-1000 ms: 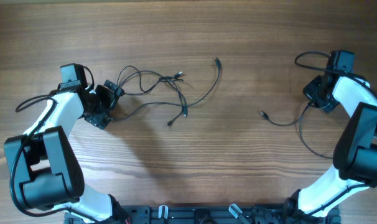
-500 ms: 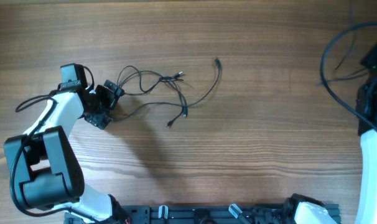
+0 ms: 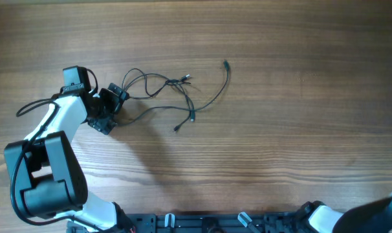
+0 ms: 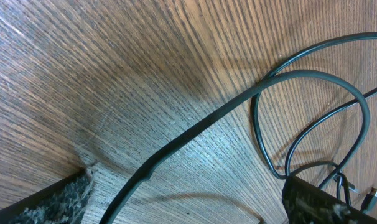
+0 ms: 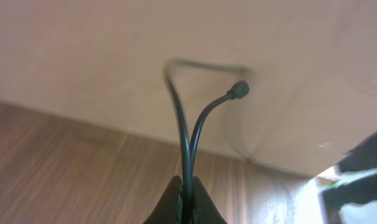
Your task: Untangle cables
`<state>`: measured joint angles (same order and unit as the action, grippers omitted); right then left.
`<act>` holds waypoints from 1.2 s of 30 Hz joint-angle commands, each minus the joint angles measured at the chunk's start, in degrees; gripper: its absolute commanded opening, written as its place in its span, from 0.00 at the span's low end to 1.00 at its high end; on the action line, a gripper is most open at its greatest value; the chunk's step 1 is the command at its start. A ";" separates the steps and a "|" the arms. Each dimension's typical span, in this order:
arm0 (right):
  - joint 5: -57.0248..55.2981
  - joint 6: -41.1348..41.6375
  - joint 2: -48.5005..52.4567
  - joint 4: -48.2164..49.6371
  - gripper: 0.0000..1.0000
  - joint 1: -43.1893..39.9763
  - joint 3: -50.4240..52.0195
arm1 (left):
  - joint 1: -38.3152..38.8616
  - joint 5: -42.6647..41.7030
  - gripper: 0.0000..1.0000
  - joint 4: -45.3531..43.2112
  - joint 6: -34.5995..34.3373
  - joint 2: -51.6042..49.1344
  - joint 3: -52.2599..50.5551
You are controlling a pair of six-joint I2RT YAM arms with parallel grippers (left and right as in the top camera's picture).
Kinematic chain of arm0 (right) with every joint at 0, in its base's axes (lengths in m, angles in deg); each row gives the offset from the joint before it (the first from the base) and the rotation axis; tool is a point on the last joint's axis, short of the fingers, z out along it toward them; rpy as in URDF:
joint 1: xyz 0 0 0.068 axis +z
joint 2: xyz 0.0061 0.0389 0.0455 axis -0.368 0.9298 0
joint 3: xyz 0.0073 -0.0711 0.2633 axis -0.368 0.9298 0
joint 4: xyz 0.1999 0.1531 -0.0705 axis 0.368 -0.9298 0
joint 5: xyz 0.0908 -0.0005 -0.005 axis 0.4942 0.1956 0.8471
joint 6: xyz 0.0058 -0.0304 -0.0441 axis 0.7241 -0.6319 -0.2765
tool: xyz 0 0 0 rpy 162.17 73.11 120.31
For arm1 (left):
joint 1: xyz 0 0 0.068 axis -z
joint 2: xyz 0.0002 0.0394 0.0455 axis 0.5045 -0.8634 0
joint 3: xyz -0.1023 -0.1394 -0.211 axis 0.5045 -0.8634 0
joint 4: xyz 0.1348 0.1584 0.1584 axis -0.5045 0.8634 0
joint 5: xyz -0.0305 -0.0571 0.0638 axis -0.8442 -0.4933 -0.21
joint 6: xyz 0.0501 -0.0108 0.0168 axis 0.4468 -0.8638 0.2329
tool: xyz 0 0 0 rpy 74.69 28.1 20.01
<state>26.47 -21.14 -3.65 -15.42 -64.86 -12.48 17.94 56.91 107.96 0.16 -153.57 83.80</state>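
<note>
Robot's left gripper [image 3: 114,109] sits low on the brown wood-grain table [image 3: 280,129], its two fingers [image 4: 51,202] spread as wide as they go and clasping nothing. One strand of the tangle of thin black cables [image 3: 173,90] runs flat along the tabletop through the gap between them. It passes close to the finger at the lower left of the wrist view, and whether it touches that finger cannot be told. The rest of the tangle lies just beside this gripper, toward the table's middle, in loose overlapping loops with small plug ends splayed out. One long strand curves away to a tiny connector [image 3: 226,64] nearer the far edge.

The right gripper [image 5: 185,193] is outside the overhead view, where only part of the right arm [image 3: 377,213] shows at the bottom corner. Its own wrist camera shows the fingers pinched tight on a separate thin black cable [image 5: 190,143]. Two strands rise from the closed jaws in front of a pale wall [image 5: 83,50], one blurred, the other ending in a small round plug [image 5: 239,89].
</note>
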 commanded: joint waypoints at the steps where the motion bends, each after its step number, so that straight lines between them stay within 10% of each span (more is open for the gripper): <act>1: 13.03 3.04 6.97 -0.07 0.04 -1.40 0.57 | 0.26 0.98 1.00 0.04 0.09 0.33 -0.04; 13: 19.43 10.29 15.63 3.08 0.07 -3.13 0.57 | 0.26 0.98 1.00 0.02 0.09 0.33 -0.04; 18: 19.34 9.64 15.61 0.13 0.95 -6.21 0.63 | 0.26 0.96 1.00 0.04 0.09 0.33 -0.04; 19: 19.15 8.52 15.61 -1.20 1.00 -6.62 0.63 | 0.26 0.98 1.00 0.04 0.09 0.33 -0.04; 25: 25.59 8.66 14.58 -6.25 1.00 -6.54 0.61 | 0.26 0.96 1.00 0.04 0.09 0.33 -0.04; 36: 73.40 8.70 11.08 -3.19 1.00 10.03 0.61 | 0.26 0.98 1.00 0.02 0.09 0.33 -0.04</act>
<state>83.34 -12.11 8.72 -18.79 -61.95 -12.06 17.94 56.91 107.96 0.16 -153.57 83.80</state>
